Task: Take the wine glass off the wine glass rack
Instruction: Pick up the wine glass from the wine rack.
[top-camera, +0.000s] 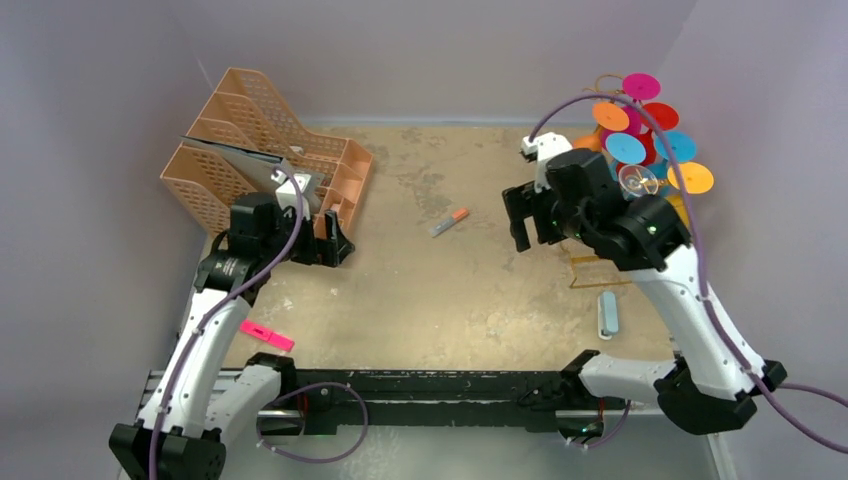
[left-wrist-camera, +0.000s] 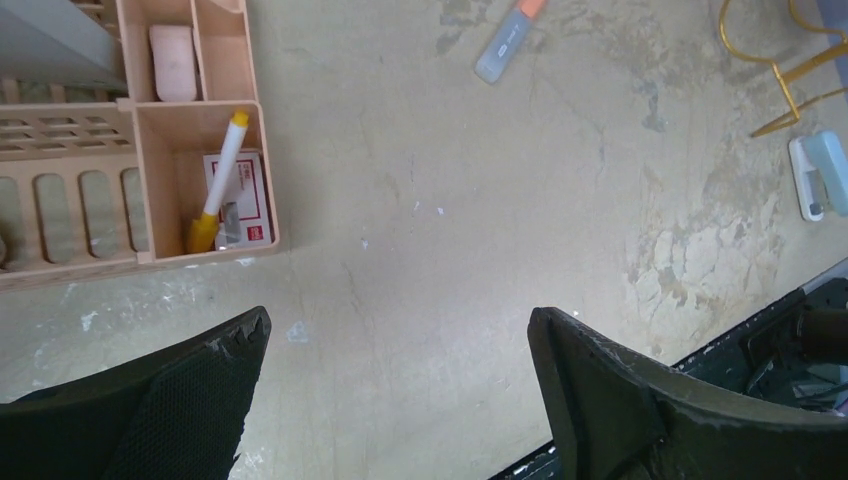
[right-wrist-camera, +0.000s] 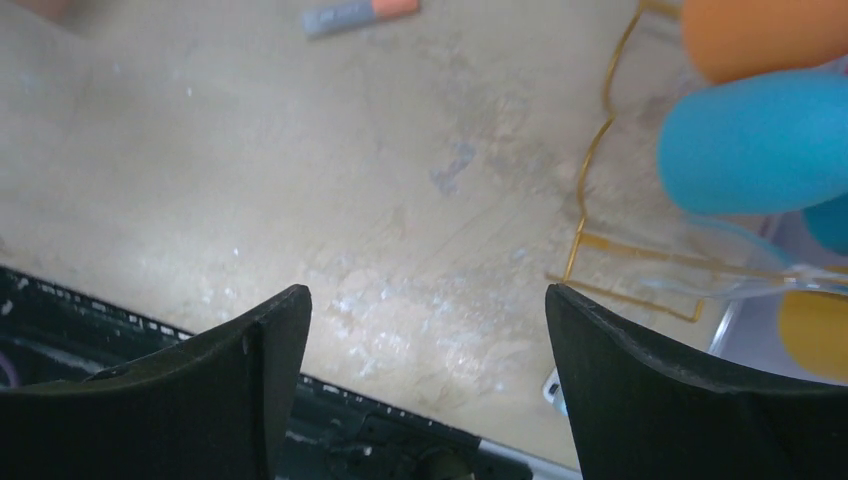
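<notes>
wine glass (top-camera: 637, 180) hangs on rack (top-camera: 598, 270); right jaws apart.

The left arm (top-camera: 195, 350) and right arm (top-camera: 690, 300) are wearing white shells between black joints, a purple cable (top-camera: 297, 225) is running along each, and the left gripper (left-wrist-camera: 398, 318) is showing matte black fingers (left-wrist-camera: 190, 400) with chipped, serrated tips

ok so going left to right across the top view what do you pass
peach file organiser → grey and orange marker → right gripper → gold wine glass rack
</notes>
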